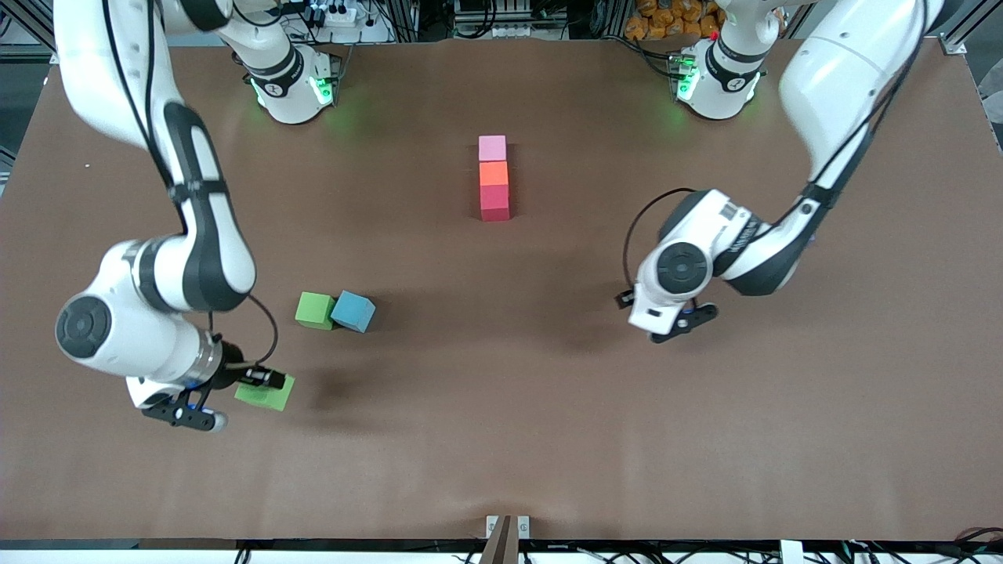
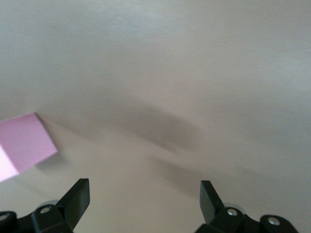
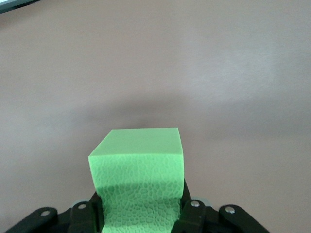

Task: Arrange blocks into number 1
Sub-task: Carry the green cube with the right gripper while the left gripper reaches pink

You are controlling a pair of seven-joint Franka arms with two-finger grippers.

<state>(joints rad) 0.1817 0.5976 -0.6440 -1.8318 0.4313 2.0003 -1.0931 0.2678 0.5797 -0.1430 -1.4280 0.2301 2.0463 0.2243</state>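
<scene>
Gripping a green block [image 3: 138, 184], the right gripper [image 1: 235, 399] is hovering near the desk's edge; the left gripper [image 2: 146, 204] is waiting open.

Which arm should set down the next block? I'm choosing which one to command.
Right: the right gripper is shut on a green block. The left gripper is open and empty.
</scene>
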